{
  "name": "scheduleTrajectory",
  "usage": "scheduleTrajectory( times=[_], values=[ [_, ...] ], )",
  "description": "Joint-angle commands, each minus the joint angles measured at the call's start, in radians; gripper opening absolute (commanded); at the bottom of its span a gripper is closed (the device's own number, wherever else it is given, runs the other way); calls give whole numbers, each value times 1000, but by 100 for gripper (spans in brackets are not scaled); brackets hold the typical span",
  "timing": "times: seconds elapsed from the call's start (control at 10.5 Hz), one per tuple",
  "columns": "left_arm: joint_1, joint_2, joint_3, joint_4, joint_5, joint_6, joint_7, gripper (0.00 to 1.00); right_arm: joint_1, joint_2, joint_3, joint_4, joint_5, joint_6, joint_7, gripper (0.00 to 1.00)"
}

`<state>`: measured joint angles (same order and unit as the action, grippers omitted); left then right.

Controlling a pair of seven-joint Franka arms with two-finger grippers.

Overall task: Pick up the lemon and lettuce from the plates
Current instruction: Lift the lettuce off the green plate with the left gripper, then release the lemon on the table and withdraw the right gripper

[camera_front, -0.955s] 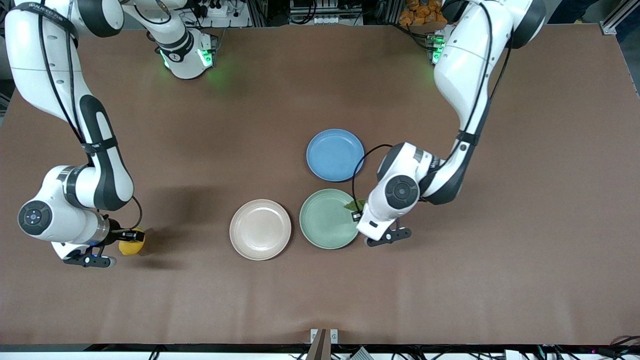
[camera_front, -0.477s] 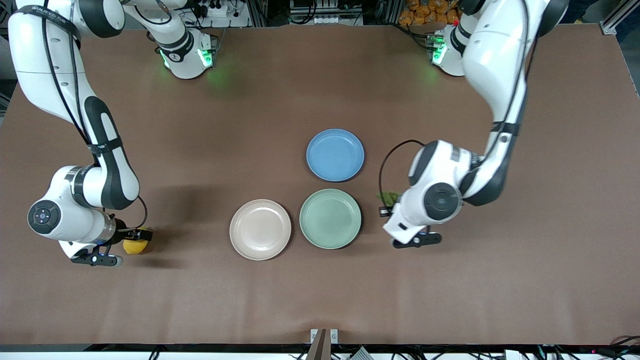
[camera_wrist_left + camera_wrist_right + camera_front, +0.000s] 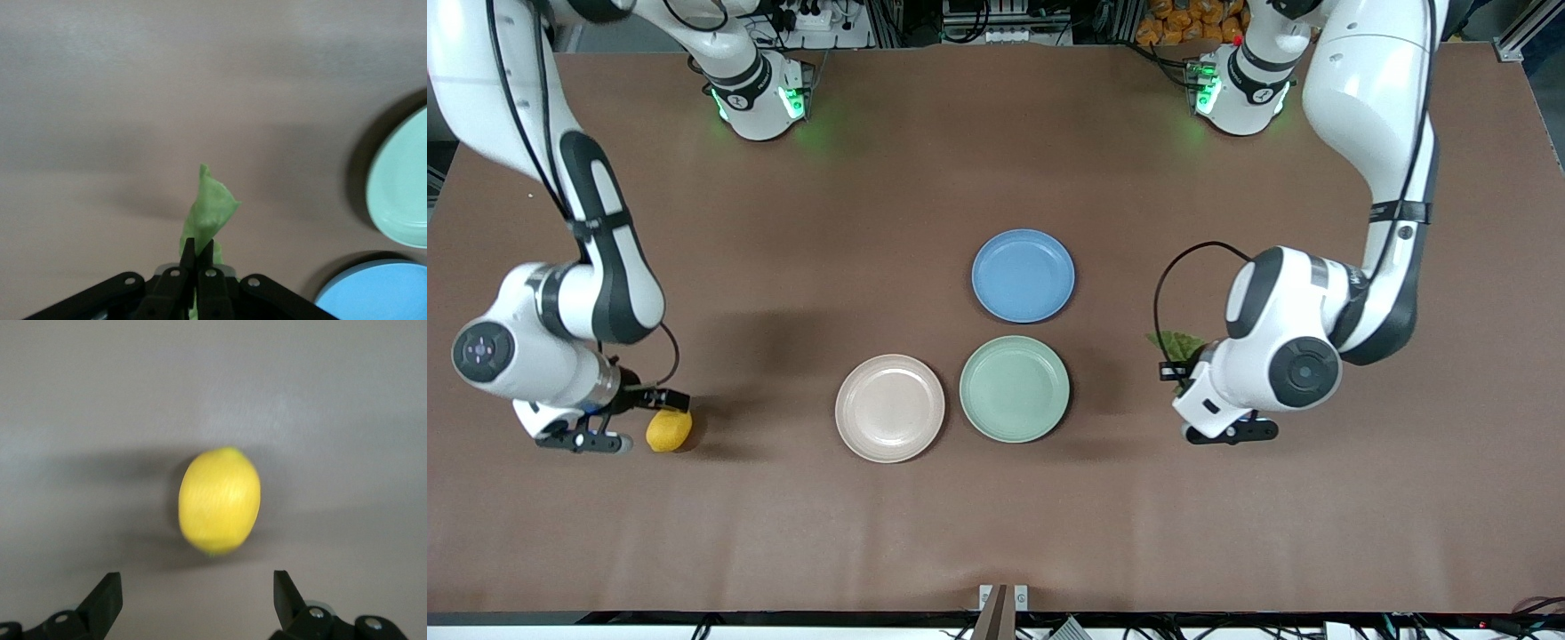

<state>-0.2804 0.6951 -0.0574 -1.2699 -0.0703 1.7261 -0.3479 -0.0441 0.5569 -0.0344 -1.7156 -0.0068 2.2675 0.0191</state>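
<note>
1. Middle of the front view, we've got three plates bunched together: the blue plate (image 3: 1023, 276) uppermost, the mint green plate (image 3: 1014, 388) right below it, and the beige plate (image 3: 889, 408) beside the green one, toward the right arm's end of the table (image 3: 960, 178). All three look bare, and nothing sits between the plates and either gripper.
2. The lemon (image 3: 669, 430) is down on the table at lower left of the front view, well apart from the beige plate. In the right wrist view the lemon (image 3: 219, 501) lies on the brown surface with its shadow under it.
3. The right gripper (image 3: 633, 418) is up above the lemon, fingers spread wide and touching nothing; we see both fingertips (image 3: 107, 595) clear of the fruit.
4. The left gripper (image 3: 1181, 373) hangs over bare table at mid-right of the front view, apart from the green plate.
5. It's clamped on the lettuce (image 3: 1176, 344); the left wrist view shows the lettuce (image 3: 210, 213) pinched between closed fingertips (image 3: 189, 257), leaf poking out past them.
</note>
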Motion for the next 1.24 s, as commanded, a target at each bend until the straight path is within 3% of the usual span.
scheduleTrajectory(
  times=[0.0, 0.57, 0.95, 1.05, 1.15],
  values=[
    [46, -25, -1, -49, 41, -26, 72, 0, 4, -219, 4, -255, -13, 43, 2, 100],
    [118, 18, -2, -54, 118, -19, 119, 0, -30, -495, 5, -491, -12, 41, 4, 100],
    [129, 47, -2, -57, 142, -8, 135, 0, -25, -601, 5, -513, -12, -42, 4, 100],
    [130, 52, -2, -57, 142, -7, 160, 24, -26, -610, 7, -495, -12, -51, 4, 100],
    [130, 55, -2, -57, 151, -5, 214, 97, -27, -609, 7, -439, -12, -100, 4, 100]
  ],
)
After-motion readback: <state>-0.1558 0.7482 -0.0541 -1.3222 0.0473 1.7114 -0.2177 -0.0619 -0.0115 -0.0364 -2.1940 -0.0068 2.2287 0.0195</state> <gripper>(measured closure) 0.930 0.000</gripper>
